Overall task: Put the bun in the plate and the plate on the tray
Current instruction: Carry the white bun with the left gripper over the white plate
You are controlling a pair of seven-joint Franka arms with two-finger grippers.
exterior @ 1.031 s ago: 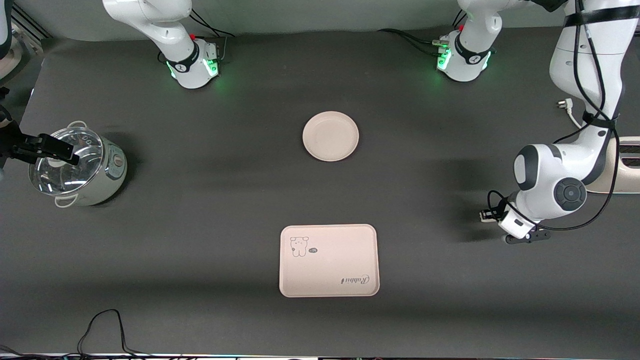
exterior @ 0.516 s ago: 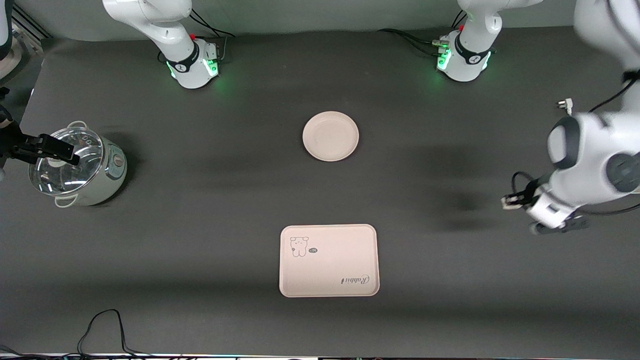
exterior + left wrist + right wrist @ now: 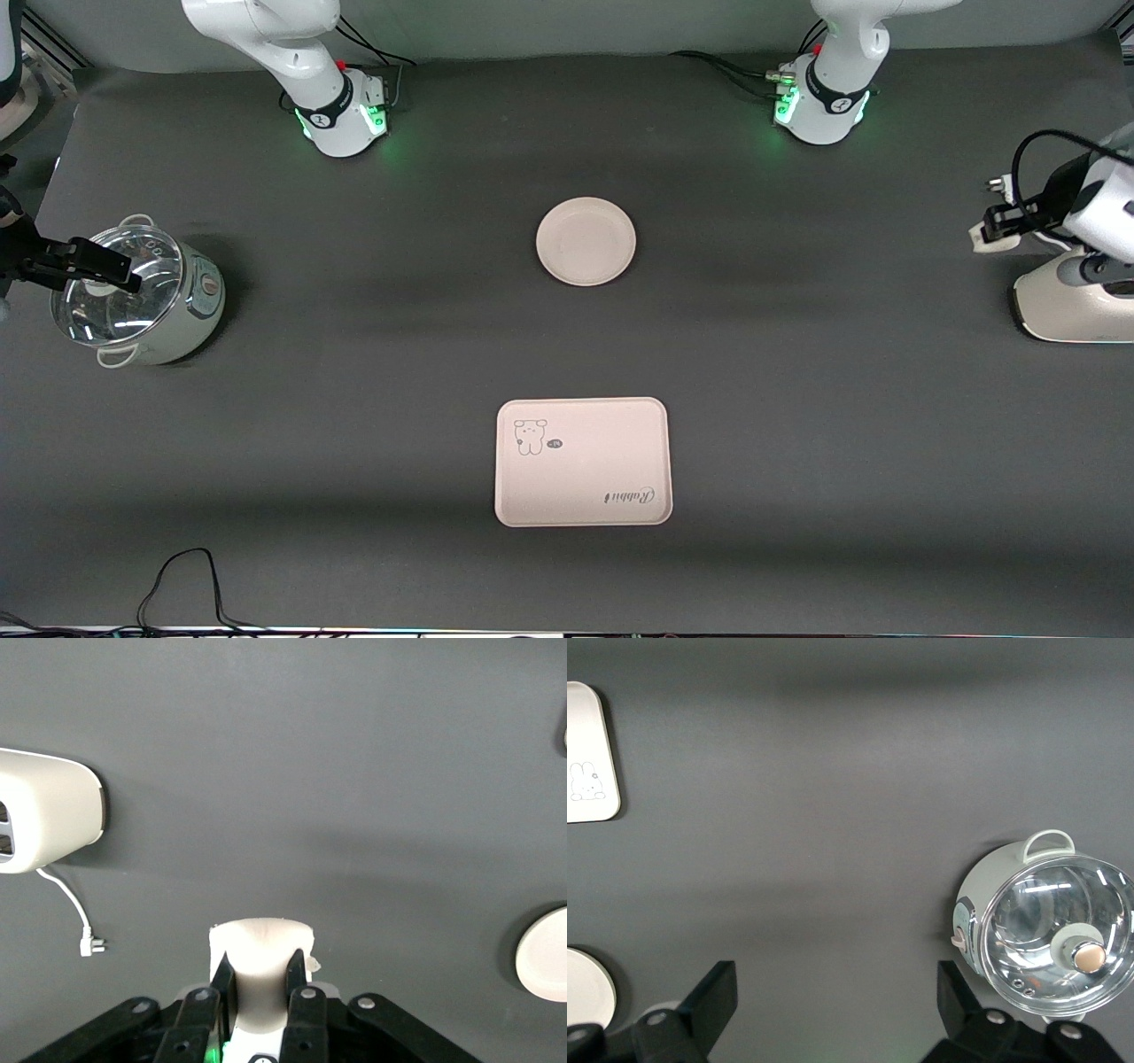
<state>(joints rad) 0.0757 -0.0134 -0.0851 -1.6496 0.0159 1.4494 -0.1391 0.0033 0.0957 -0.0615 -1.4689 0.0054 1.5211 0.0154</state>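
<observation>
Bun [image 3: 262, 967] is clamped in my left hand [image 3: 260, 979], which has swung up from the tabletop [image 3: 797, 399] toward its own end; plate [image 3: 586, 241] and tray [image 3: 582, 462] sit bare. Right hand [image 3: 833, 1010] waits, spread, over the pot [image 3: 137, 292].

White bun [image 3: 262, 967] between fingers [image 3: 221, 979]; plate [image 3: 586, 241], tray [image 3: 582, 462] apart.
</observation>
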